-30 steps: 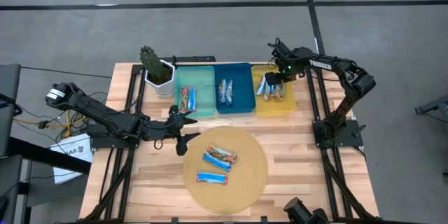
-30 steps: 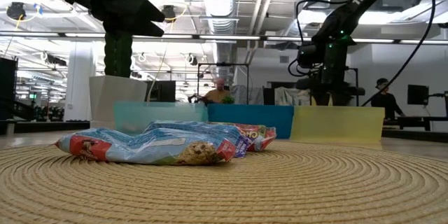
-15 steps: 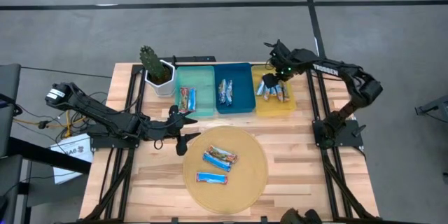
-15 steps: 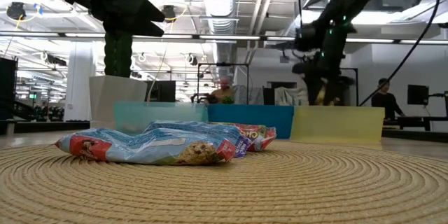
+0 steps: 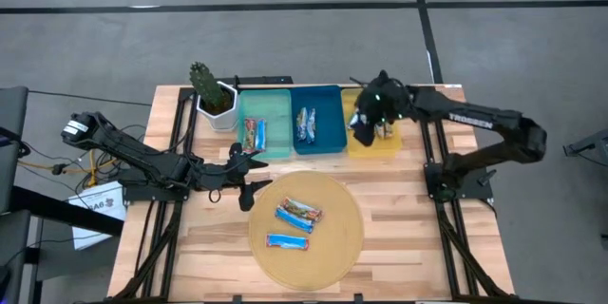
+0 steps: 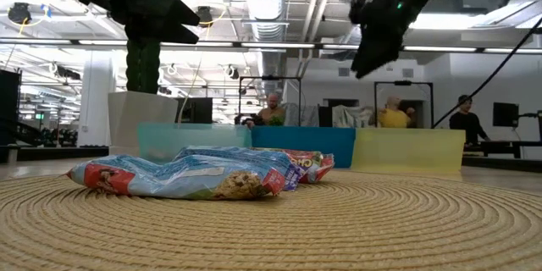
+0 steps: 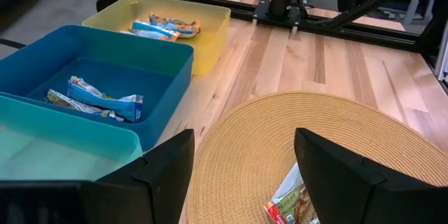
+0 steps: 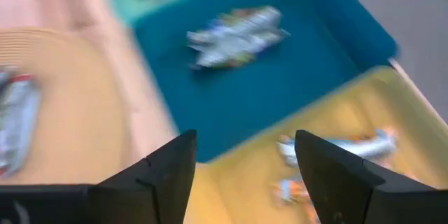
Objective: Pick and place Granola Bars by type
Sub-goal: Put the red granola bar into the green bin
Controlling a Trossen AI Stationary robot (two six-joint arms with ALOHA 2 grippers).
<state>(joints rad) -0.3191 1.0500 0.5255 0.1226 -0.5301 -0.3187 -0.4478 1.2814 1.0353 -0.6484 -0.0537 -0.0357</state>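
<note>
Three foil-wrapped granola bars lie on the round woven mat (image 5: 328, 247): two side by side (image 5: 298, 214) and one blue-white bar (image 5: 287, 241). More bars lie in the teal tray (image 5: 254, 135), the blue tray (image 5: 306, 123) and the yellow tray (image 5: 382, 129). My left gripper (image 5: 255, 176) is open and empty at the mat's far left rim; its wrist view (image 7: 241, 154) shows a bar (image 7: 287, 203) on the mat just ahead. My right gripper (image 5: 361, 131) is open and empty, raised over the border between the blue and yellow trays (image 8: 241, 154).
A potted cactus (image 5: 211, 93) stands left of the teal tray. The three trays stand in a row along the table's far edge. Bare wooden table (image 5: 408, 218) lies right of the mat. People show in the room beyond the table (image 6: 394, 117).
My right gripper has risen out of the yellow tray and gone toward the table's near and left side, now high over the yellow tray's left edge.
</note>
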